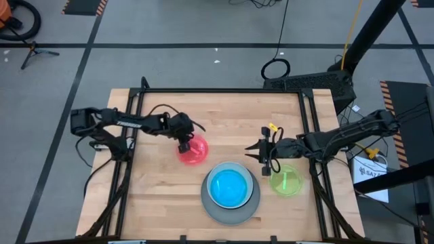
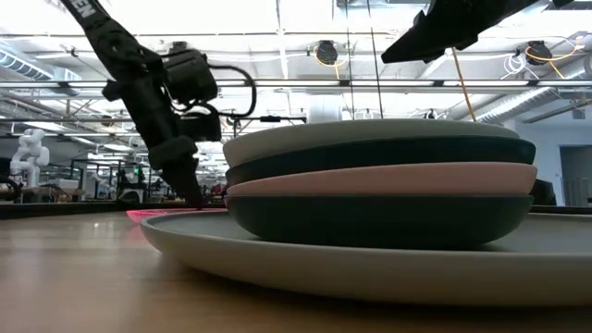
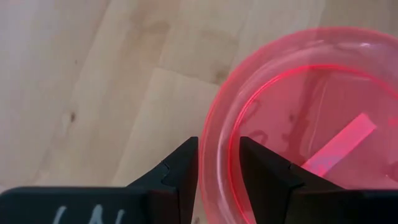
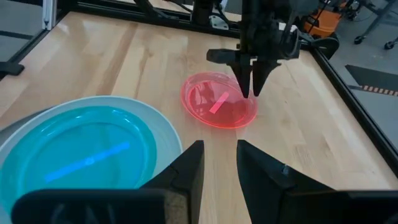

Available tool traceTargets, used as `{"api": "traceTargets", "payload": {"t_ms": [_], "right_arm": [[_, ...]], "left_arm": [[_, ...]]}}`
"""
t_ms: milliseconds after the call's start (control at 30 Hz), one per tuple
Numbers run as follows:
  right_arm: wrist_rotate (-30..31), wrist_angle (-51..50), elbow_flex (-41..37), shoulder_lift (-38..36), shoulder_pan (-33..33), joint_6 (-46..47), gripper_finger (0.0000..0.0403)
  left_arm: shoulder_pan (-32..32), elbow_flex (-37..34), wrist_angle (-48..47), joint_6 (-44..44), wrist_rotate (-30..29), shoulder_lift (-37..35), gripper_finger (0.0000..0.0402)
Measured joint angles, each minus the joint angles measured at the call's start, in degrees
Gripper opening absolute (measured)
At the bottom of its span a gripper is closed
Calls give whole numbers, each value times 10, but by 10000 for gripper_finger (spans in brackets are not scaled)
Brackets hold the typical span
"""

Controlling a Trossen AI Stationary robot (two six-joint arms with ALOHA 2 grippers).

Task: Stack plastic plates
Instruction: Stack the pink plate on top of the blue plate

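The translucent magenta plate (image 1: 194,152) (image 4: 217,102) lies flat on the wood left of centre. My left gripper (image 1: 184,145) (image 3: 217,162) points down at its far-left rim and is still part open around it. A stack of plates (image 1: 230,188) (image 2: 379,180) sits on the large grey plate (image 1: 211,207) (image 2: 277,264) near the table's near edge, with a bright teal plate (image 4: 87,152) on top. The green plate (image 1: 287,183) lies flat right of the stack, under my right arm. My right gripper (image 1: 262,154) (image 4: 221,155) hovers open between the stack and the green plate, holding nothing. My left gripper straddles the magenta plate's rim (image 3: 214,134) on its far-left side, one finger (image 3: 261,171) inside the plate and one (image 3: 180,168) outside. The fingers come from above, pointing down and across the rim. In the low view the plate (image 2: 171,214) lies low on the table.
Black frame rails run along the table's left (image 1: 125,156), right (image 1: 313,135) and far (image 1: 224,90) edges. Bare wood lies between the magenta plate and the far edge, and left of the stack. The room beyond holds equipment.
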Motion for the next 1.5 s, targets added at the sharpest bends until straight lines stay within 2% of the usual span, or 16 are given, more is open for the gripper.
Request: {"api": "traceTargets", "payload": {"t_ms": [333, 800, 1167, 1400, 1500], "right_arm": [[0, 0, 0, 0, 0, 0, 89], [0, 0, 0, 0, 0, 0, 89], [0, 0, 0, 0, 0, 0, 89], [0, 10, 0, 0, 0, 0, 89], [0, 14, 0, 0, 0, -2, 89]], "left_arm": [[22, 2, 18, 2, 16, 44, 122], [20, 2, 20, -11, 13, 46, 120], [19, 2, 15, -18, 12, 40, 43], [19, 6, -3, -28, -4, -21, 8], [19, 7, -4, -37, -26, -59, 6]]}}
